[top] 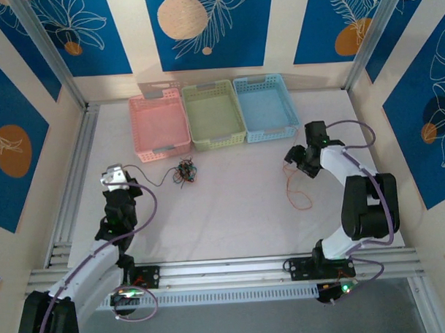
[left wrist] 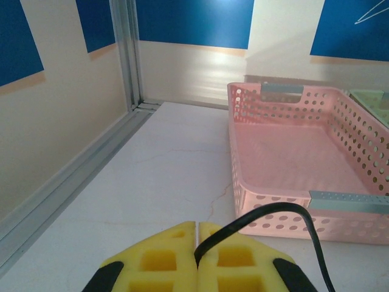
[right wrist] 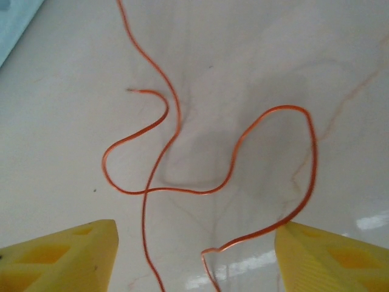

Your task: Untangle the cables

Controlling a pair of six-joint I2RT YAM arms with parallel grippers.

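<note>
Across the upper middle of the overhead frame, on the white table [top: 239, 217], we see the pink basket [top: 160, 125], green basket [top: 213, 114] and blue basket [top: 264, 106] side by side. At lower left, our left gripper [left wrist: 197, 231] is clenched on a black cable [left wrist: 279, 205] that runs right to the tangled clump of cables [top: 185, 172], just below the pink basket. At right centre, our right gripper [right wrist: 194, 243] stands released, jaws wide, over an orange wire [right wrist: 314, 152] lying loose, well apart from the clump.

bright even light; soft shadows; white glare on table [right wrist: 371, 220]; right end effector slightly blurred.
</note>
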